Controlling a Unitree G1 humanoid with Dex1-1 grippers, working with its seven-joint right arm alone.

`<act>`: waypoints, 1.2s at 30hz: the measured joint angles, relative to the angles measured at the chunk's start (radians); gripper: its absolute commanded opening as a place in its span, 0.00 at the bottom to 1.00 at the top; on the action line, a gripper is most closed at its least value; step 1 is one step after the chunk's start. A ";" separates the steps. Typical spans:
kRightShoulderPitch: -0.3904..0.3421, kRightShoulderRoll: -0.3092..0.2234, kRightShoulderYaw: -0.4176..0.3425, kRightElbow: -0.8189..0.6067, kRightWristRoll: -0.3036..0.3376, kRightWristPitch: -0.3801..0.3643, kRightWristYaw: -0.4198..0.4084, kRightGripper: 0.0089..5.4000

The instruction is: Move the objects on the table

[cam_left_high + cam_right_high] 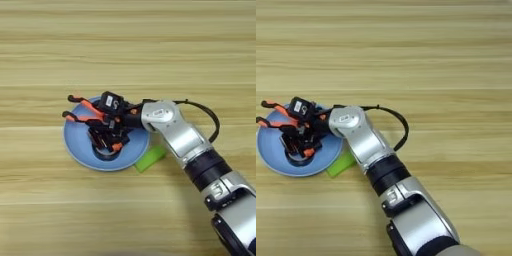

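A silver robot arm reaches from the lower right across a wooden table [125, 45] to a round light-blue plate [80, 150]. Its gripper [107, 142] hangs over the plate's middle among orange-handled pliers [85, 111] and a black clamp [102, 150]; whether its fingers are open or holding anything cannot be told. A green block [151, 158] lies just beside the plate's right rim.

My forearm [187, 142] passes just beside the green block [151, 159]. I can't separate my fingers from the clamp [106, 140] on the plate [80, 150].
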 measured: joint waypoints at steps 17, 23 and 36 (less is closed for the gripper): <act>-0.005 0.006 -0.009 0.001 -0.012 -0.002 -0.001 0.88; 0.002 0.019 -0.100 -0.150 0.139 -0.050 0.035 0.99; 0.103 -0.155 -0.260 -0.394 0.356 0.071 0.179 0.99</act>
